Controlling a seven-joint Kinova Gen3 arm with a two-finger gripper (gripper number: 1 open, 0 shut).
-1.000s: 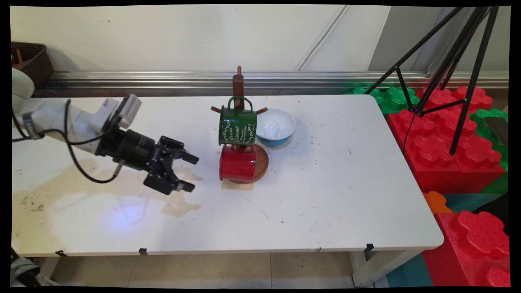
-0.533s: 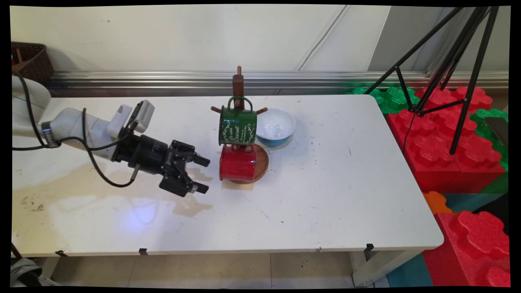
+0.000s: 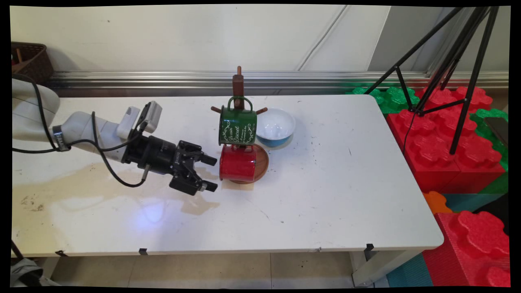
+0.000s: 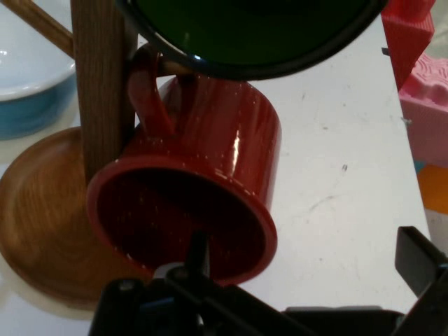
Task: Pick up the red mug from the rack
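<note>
- The tool (image 3: 209, 173) reaches in low over the white worktop (image 3: 325, 195), its two black fingers spread wide and holding nothing.
- Just ahead of its fingertips hangs a red mug (image 3: 238, 163), lying on its side on a low peg of the wooden mug stand (image 3: 237, 87); in the main view a small gap shows between them.
- In the hand view the red mug (image 4: 196, 203) shows its open mouth toward the tool, its handle against the stand's post (image 4: 101, 84).
- Above the red mug and ahead of the tool hangs a green mug (image 3: 237, 125) with white lettering.
- Beyond the stand, farther from the tool, sits a blue bowl (image 3: 275, 127) with a white inside, close to the stand's round base (image 3: 262, 162).
</note>
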